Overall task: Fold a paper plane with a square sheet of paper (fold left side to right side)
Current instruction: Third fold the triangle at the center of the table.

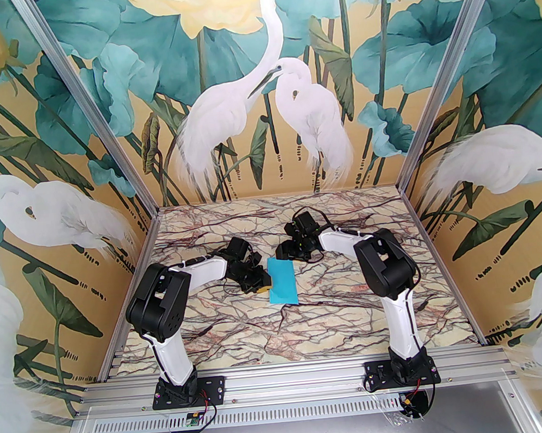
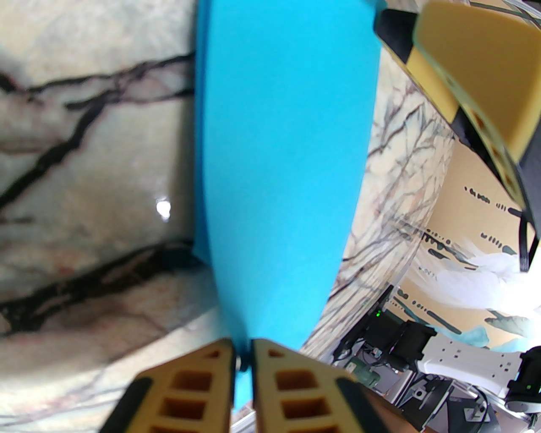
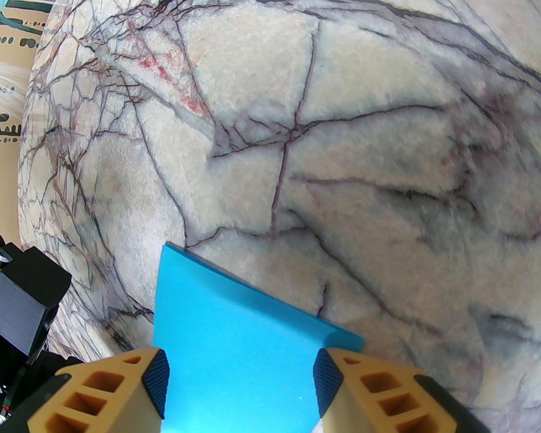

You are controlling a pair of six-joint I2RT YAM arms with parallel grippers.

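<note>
The square sheet of paper (image 1: 281,281) lies near the middle of the marble table as a narrow turquoise rectangle, folded over on itself. My left gripper (image 1: 264,284) sits low at its left edge. In the left wrist view the yellow fingers (image 2: 211,372) are pinched together on the paper's near edge (image 2: 279,148), with the gripper (image 2: 243,344) shut on it. My right gripper (image 1: 287,252) hovers over the sheet's far end. In the right wrist view this gripper (image 3: 241,368) stands open, the blue paper (image 3: 236,334) spanning the gap between its fingers below them.
The marble tabletop (image 1: 309,330) stretches in front of the paper and to both sides. Painted walls with aluminium posts close it in at the back and the sides. One finger of the right gripper (image 2: 465,72) shows in the left wrist view.
</note>
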